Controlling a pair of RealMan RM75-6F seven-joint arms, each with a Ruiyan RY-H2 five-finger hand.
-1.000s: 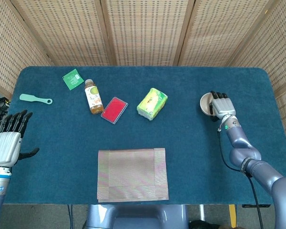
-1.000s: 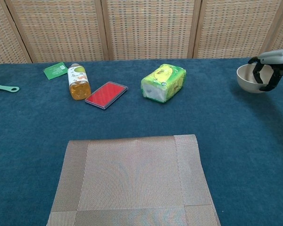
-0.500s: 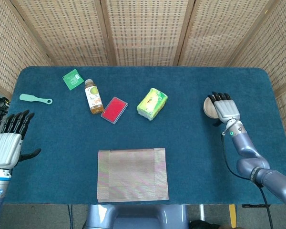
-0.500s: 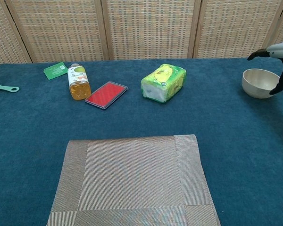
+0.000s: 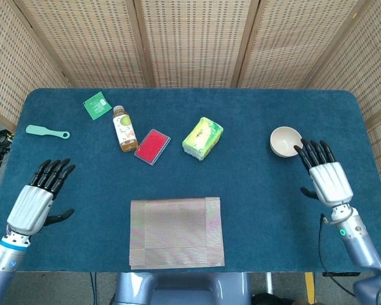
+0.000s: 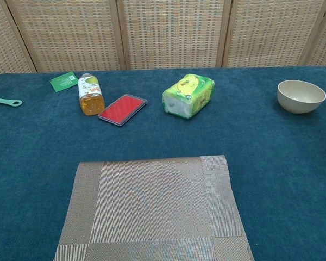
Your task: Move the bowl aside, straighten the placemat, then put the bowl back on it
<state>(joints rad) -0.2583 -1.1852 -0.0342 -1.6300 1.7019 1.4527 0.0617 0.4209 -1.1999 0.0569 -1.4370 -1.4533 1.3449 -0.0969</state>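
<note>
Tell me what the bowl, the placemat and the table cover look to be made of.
Bowl: smooth cream surface with a matte sheen and a thick rim, so probably ceramic or hard plastic; the look leaves it open.
Placemat: fine woven grey-beige mesh with visible ribbing and banded borders, likely woven vinyl or similar fibre.
Table cover: dark teal with a fuzzy, napped texture, like felt or short-pile carpet.

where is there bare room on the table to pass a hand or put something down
Bare cloth lies between the placemat and the right hand, between the mat and the left hand, and between the tissue pack and the bowl. The far left is crowded: bottle, red case, green packet, teal spatula.
</note>
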